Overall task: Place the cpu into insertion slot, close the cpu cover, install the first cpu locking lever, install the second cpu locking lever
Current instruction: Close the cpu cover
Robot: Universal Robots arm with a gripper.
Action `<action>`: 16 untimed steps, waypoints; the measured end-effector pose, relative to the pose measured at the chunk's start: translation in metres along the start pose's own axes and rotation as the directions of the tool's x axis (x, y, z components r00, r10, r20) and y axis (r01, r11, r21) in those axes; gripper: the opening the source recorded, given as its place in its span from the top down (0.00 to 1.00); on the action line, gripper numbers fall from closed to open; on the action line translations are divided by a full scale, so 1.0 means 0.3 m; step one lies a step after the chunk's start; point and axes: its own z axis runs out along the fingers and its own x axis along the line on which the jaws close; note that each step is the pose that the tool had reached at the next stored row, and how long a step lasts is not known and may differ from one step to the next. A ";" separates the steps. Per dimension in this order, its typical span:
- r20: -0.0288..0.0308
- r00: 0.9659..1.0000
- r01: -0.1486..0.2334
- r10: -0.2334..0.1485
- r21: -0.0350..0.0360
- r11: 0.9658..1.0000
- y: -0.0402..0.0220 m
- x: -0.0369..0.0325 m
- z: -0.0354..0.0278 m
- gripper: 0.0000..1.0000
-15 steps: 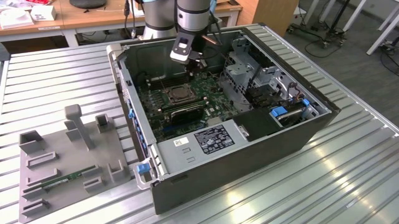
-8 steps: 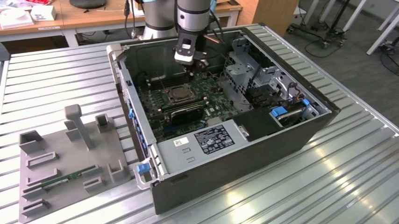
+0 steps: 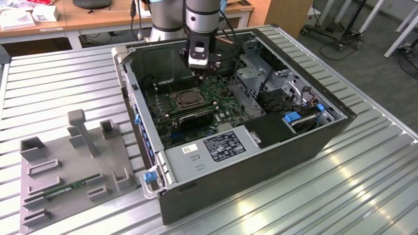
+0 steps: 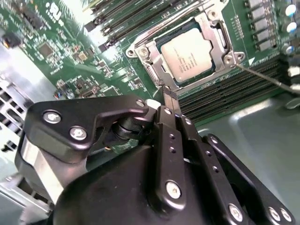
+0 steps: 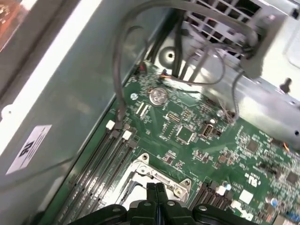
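The cpu point(image 4: 196, 50) lies in the insertion slot point(image 4: 140, 55), its silver-tan face showing through the window of the cpu cover point(image 4: 220, 29), which lies flat over it. A thin wire locking lever point(image 4: 265, 78) runs out from one corner of the socket. My gripper point(image 4: 169, 97) is shut with nothing between its fingers, its tips just beside the socket's edge. In the first wrist view the gripper point(image 5: 156, 188) hangs over the socket's silver rim point(image 5: 161, 176). In the exterior view the gripper point(image 3: 205, 72) is inside the open computer case, above and behind the socket point(image 3: 185, 100).
The case walls point(image 3: 140, 122) and a grey drive cage point(image 3: 251, 73) hem in the green motherboard point(image 5: 187, 136). Black memory slots point(image 4: 126, 21) flank the socket. Loose cables point(image 5: 122, 70) hang near the case wall. A grey fixture point(image 3: 72, 166) stands on the table at the exterior view's left.
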 end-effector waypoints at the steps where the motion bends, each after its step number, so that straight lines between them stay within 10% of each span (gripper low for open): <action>1: -0.001 1.000 0.018 -0.018 0.000 1.000 0.000 0.000 0.000 0.89; 9: -0.011 0.987 0.162 -0.162 -0.001 0.987 0.000 0.000 0.001 0.89; 16: -0.019 0.958 0.286 -0.286 -0.002 0.958 0.000 0.000 0.002 0.89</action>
